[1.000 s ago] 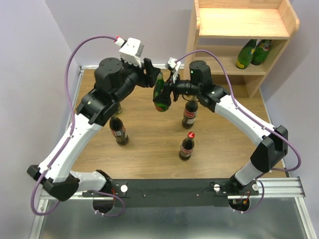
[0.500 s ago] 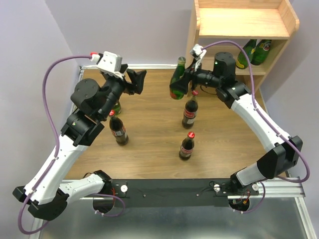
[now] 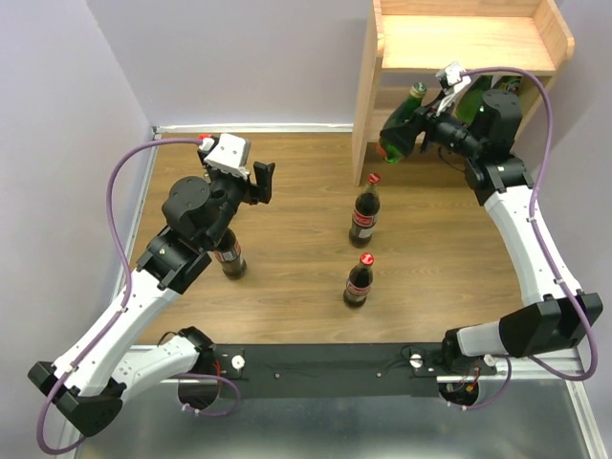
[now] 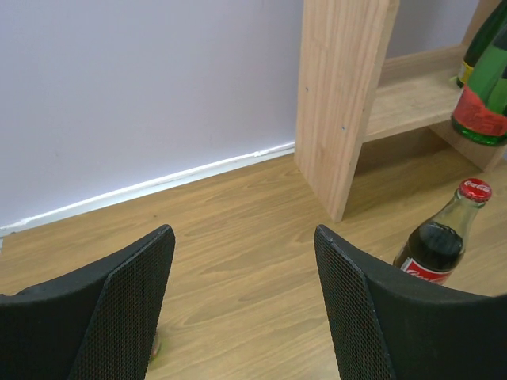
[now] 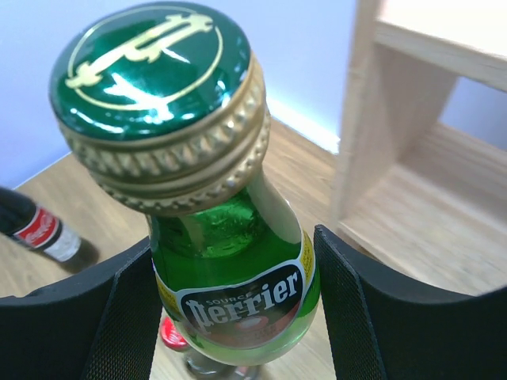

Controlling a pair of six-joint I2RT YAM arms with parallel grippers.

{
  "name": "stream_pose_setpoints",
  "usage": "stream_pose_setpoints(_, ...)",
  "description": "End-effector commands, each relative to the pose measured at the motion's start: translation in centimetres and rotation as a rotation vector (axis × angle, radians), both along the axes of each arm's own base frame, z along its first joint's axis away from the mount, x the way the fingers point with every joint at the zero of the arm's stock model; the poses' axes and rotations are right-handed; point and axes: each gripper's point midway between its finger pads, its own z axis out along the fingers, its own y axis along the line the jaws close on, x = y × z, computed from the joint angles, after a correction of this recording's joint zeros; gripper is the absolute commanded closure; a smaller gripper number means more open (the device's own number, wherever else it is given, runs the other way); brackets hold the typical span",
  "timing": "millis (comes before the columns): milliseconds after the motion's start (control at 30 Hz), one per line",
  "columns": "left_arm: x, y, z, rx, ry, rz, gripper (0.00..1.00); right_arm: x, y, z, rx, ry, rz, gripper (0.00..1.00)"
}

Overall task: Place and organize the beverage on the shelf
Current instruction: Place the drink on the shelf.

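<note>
Roughly a third of the way through, by the look of things. Counts two green bottles already standing on the lower tier of the shelf, pushed toward its right end and partly hidden behind the right arm. Grips a third green bottle with the right hand, fingers closed on the body at the label, and holds it tilted at the mouth of that lower tier, just beside the left side panel; hard to say from above whether already past the front edge. Not set down yet, at any rate. Leaves three cola bottles upright on the counter: one near the foot of the left side panel, one closer to the arm bases, one off to the left and half covered by the left arm. Shows the left hand spread wide open with nothing between the fingers, hovering over the counter left of middle, well apart from the shelf and facing it, with the nearest cola bottle low at the right of the wrist view. No telling about anything else under the left arm. Judged remaining: stand the held bottle next to the two green ones, then bring over the colas one at a time, grouping like with like, perhaps on the top board or in a row alongside.
</note>
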Motion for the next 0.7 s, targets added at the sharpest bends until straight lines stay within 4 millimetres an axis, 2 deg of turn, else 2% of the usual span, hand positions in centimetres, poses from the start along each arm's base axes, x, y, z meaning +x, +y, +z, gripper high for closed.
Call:
stream_pose_setpoints(0, -0.1, 1.1, 0.7, -0.006, -0.065, 0.047, 0.21, -0.3, -2.2, 4.0, 0.015, -0.143, -0.068, 0.99)
stream_pose_setpoints(167, -0.1, 1.3, -0.7, 0.001, -0.054, 0.059, 0.21, 1.0, -5.6, 2.7, -0.035, -0.154, -0.213, 0.99)
stream_pose_setpoints(200, 0.0, 1.3, -1.6, 0.011, -0.043, 0.059, 0.21, 1.3, -6.2, 2.6, -0.055, -0.166, -0.242, 0.99)
stream_pose_setpoints(300, 0.1, 1.3, -2.6, 0.02, -0.033, 0.064, 0.21, 2.1, -8.1, 1.6, -0.09, -0.163, -0.333, 0.99)
stream_pose_setpoints(467, 0.2, 1.3, -2.9, 0.011, -0.042, 0.065, 0.21, 3.6, -10.8, 0.6, -0.142, -0.16, -0.464, 0.99)
stream_pose_setpoints(667, -0.3, 1.6, -3.1, -0.001, -0.056, 0.064, 0.21, 5.6, -12.6, -0.4, -0.177, -0.159, -0.556, 0.99)
